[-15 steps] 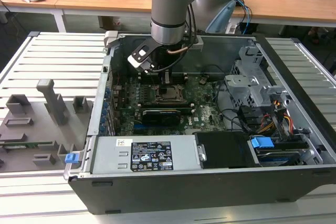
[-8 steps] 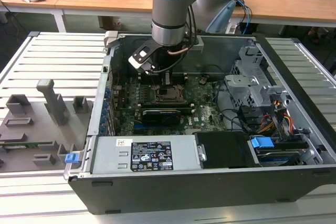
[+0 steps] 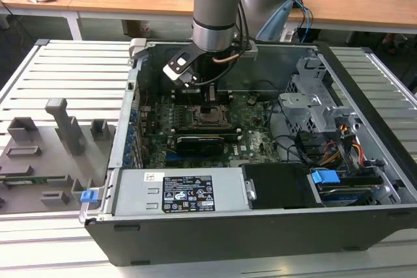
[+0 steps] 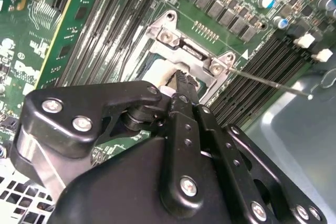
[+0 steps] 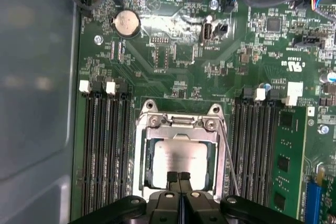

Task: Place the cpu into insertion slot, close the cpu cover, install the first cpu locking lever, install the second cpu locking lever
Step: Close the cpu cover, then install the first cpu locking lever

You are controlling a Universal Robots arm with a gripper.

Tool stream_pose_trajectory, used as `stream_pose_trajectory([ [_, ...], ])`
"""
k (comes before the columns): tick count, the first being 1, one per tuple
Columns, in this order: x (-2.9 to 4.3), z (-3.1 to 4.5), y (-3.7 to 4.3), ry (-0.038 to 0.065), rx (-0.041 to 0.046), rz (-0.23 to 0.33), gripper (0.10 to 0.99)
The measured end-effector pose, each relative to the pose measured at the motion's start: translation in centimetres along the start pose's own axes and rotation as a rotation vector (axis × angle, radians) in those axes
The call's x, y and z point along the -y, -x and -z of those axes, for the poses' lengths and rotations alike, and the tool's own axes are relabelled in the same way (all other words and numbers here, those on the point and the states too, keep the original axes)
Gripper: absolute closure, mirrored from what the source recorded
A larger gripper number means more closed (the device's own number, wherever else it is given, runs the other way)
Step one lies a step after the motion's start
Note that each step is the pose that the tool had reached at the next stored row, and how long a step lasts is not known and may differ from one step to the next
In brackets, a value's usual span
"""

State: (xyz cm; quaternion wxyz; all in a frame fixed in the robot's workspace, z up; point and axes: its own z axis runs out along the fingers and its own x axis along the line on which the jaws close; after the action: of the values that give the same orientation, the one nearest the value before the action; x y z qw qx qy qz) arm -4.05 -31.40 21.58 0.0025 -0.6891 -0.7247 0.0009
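Note:
The cpu (image 5: 176, 157) lies flat in the insertion slot (image 5: 139, 150), its dull silver top showing through the window of the cpu cover (image 5: 181, 128), which lies down around it. In both wrist views my gripper (image 5: 178, 176) is shut with nothing between its fingers, and its tips sit at the cover's edge over the cpu. The fingertips (image 4: 181, 83) press together right at the socket. A thin wire locking lever (image 5: 229, 157) runs along one side of the socket, and its free end (image 4: 307, 94) sticks out over the memory slots. In the exterior view the gripper (image 3: 210, 99) hangs just above the socket (image 3: 210, 117).
Black memory slots (image 5: 105, 150) flank the socket on both sides. A long black card (image 3: 203, 142) lies in front of the socket. The open case has a drive cage (image 3: 319, 105), cables (image 3: 345, 151) and a power supply (image 3: 186, 193). A grey fixture tray (image 3: 45, 154) sits at the exterior view's left.

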Motion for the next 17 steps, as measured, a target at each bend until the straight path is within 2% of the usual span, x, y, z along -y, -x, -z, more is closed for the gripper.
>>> stream_pose_trajectory([
  [9, -1.19, 0.0, 0.06, 0.0, 0.0, 0.0, 0.976],
  [17, -1.25, 0.32, 0.06, 0.0, -0.0001, 0.0, 0.976],
])
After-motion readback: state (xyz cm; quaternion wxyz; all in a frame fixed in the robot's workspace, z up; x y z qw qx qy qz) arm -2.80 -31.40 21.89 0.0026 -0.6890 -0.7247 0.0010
